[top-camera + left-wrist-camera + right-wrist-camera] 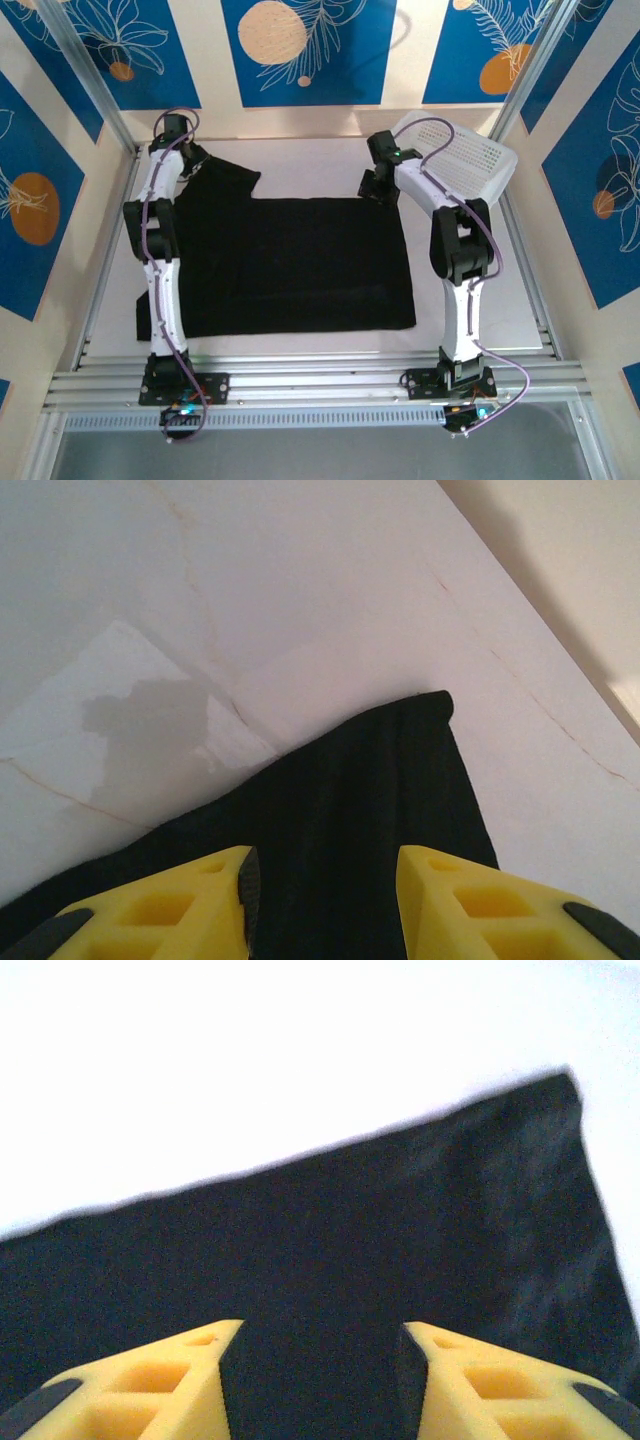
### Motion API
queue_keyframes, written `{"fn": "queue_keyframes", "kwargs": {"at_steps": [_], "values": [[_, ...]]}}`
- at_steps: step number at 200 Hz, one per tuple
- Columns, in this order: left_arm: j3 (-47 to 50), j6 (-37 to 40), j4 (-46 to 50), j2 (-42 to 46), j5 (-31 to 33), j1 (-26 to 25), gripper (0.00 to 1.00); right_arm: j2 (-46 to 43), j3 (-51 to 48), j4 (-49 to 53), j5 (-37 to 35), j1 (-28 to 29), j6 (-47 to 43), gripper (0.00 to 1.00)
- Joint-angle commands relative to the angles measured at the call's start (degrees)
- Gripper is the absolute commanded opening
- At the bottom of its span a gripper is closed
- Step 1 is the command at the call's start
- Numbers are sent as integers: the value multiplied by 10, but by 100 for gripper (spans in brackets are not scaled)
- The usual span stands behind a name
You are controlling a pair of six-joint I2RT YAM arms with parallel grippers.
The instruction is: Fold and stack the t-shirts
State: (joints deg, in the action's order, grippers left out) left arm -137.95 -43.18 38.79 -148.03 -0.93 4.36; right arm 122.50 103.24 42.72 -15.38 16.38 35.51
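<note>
Our two white-and-black arms

We see white shells and black joints on the left arm [160,250] and right arm [455,260], a purple cable [149,240] up each, and yellow hollowed fingers [160,910] with black pads [248,885].

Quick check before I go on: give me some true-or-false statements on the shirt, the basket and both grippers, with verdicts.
1. The t-shirt lies spread on the table, plain black side up. True.
2. The basket sits at the table's near left corner. False: it is at the far right corner, beside the right arm.
3. The left gripper is shut on a sleeve. False: its fingers stand apart, with black fabric below them.
4. The right gripper is open above the shirt. True.
</note>
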Motion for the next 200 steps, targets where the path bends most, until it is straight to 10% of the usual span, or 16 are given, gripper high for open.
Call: {"fn": "queue_keyframes", "kwargs": {"at_steps": [1, 92, 200], "values": [[-17, -3, 19, 22, -16, -8, 41, 38, 66, 9, -52, -20, -24, 45], [-22, 1, -15, 5, -71, 3, 55, 121, 222, 73, -39, -89, -63, 45], [-123, -46, -63, -104, 17, 10, 57, -133, -71, -11, -51, 24, -3, 47]]}}
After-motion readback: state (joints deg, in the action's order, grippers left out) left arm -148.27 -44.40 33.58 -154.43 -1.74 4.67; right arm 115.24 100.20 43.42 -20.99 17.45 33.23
